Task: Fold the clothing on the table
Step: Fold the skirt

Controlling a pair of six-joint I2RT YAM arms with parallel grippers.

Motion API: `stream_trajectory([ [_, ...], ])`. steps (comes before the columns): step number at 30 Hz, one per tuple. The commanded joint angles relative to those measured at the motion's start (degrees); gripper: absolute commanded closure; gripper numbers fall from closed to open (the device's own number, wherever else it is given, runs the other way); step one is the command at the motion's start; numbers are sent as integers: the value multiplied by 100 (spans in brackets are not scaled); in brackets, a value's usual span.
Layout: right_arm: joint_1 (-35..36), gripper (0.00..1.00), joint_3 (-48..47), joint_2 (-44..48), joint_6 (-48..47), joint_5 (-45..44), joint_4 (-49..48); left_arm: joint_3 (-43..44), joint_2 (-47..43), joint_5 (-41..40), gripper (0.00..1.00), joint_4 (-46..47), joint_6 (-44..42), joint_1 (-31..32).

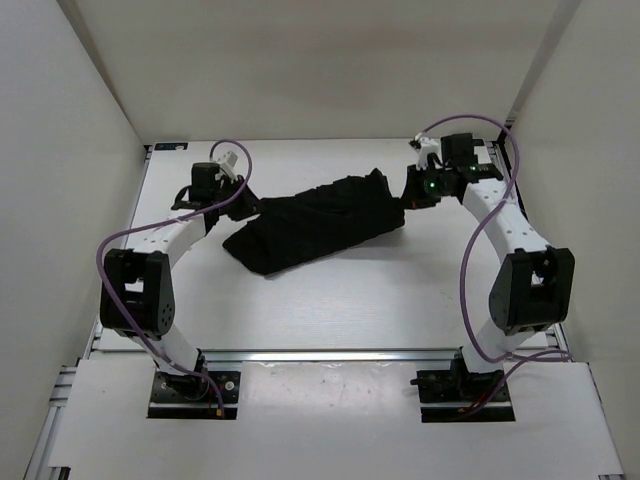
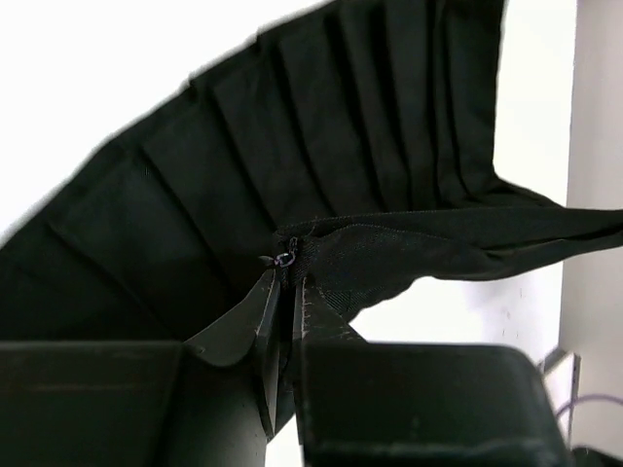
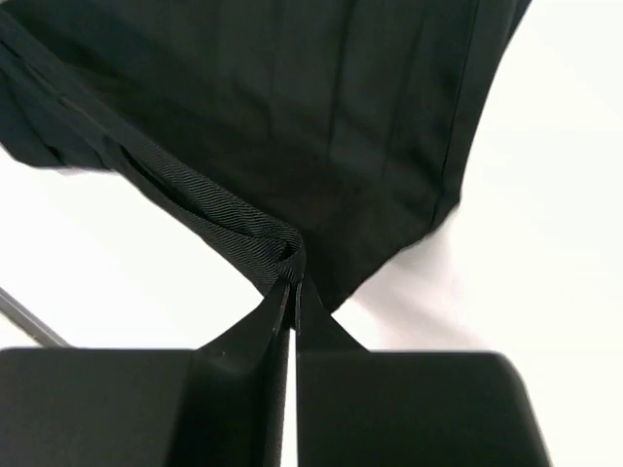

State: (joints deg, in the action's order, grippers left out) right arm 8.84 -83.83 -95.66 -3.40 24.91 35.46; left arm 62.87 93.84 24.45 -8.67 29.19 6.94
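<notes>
**Top external view: both grippers clamped on the black clothing**

Top external shows you the clothing [image 1: 320, 225] spread across the far half of the table [image 1: 350, 310]. It runs slantwise, its left end nearer the middle and its right end closer to the far right corner. The fabric is wrinkled and bunched.

Your left gripper [image 1: 243, 204] meets the garment's left end, and your right gripper [image 1: 408, 190] meets its right end.

In the left wrist view, the left gripper [image 2: 284, 280] has its jaws pressed together on a thin edge of the clothing [image 2: 292, 146], which fans out in pleats beyond the fingertips.

In the right wrist view, the right gripper [image 3: 292, 284] is closed tight on a ribbed band at the edge of the clothing [image 3: 292, 107]. The cloth hangs away from it over the white table [image 3: 545, 195].
</notes>
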Motion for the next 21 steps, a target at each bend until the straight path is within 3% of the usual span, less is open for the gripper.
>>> stream_trajectory([
  [1, 21, 100, 603, 380, 216, -705, 207, -388, -173, 78, 100, -21, -115, -193],
  [6, 609, 100, 1597, 1477, 612, -909, 584, -890, -586, 261, 100, 23, -291, -272],
  [11, 1276, 100, 2467, 2620, 1314, -418, 1207, -803, -577, 1174, 100, -354, -554, -404],
  [14, 1602, 100, 2539, 3174, 1648, -197, 1637, -1126, -1042, 1536, 100, -478, -625, -342],
  [17, 1595, 100, 2547, 3536, 1868, -83, 1876, -1618, -1771, 1809, 100, -460, -529, -395],
  [21, 1095, 100, 2627, 3502, 1677, 119, 1745, -1761, -1975, 1581, 100, -863, -704, -404],
])
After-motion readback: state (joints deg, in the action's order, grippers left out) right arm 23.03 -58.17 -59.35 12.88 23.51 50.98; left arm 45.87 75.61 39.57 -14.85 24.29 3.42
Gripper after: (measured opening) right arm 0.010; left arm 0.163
